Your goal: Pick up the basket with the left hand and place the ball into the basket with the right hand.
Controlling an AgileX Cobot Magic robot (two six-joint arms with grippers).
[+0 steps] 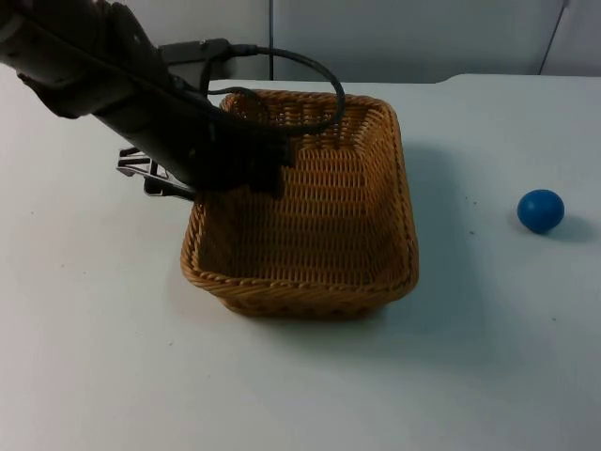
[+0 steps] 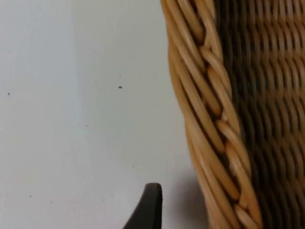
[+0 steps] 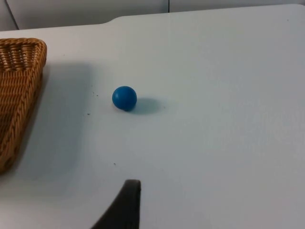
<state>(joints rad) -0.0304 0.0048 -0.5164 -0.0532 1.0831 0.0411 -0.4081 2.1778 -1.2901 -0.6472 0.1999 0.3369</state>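
Observation:
A rectangular wicker basket (image 1: 310, 216) stands on the white table, left of centre. My left gripper (image 1: 192, 183) is down at the basket's left rim, mostly hidden under its own arm. In the left wrist view one black fingertip (image 2: 148, 207) stands outside the braided rim (image 2: 209, 119), a small gap away from the wall, so the gripper is open. The blue ball (image 1: 541, 210) lies on the table well to the right of the basket. In the right wrist view the ball (image 3: 124, 98) lies ahead of my right gripper (image 3: 127, 205), which hangs back from it and waits.
The white table (image 1: 94, 357) runs back to the grey partition wall (image 1: 394, 38). A corner of the basket (image 3: 19, 86) shows in the right wrist view, with bare table between it and the ball.

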